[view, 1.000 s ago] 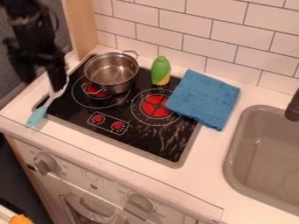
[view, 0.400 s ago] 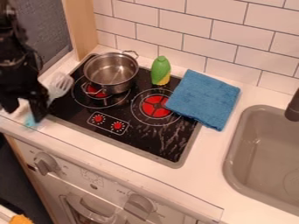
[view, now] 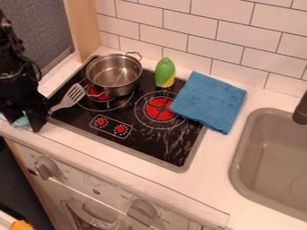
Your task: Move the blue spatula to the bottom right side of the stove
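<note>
Spatula (view: 73, 96) spans edge of stove (view: 157, 146) (gripper (view: 24, 123) at handle).

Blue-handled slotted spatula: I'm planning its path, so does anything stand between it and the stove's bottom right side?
Nothing visible does; only the flat black stovetop lies between the spatula and that side. The silver metal pot and blue cloth towel sit farther back.

Black arm (view: 15, 74) in at the left, upper part running down from the upper left. Wrist section low, bulky, partly cut off by the left edge of view. Gripper (view: 27, 121) pointing down, low at the counter's (view: 72, 139) front left corner, just in from the front edge. Loose cable loop (view: 37, 67) bowing out on the arm's right-hand side in view.
</note>
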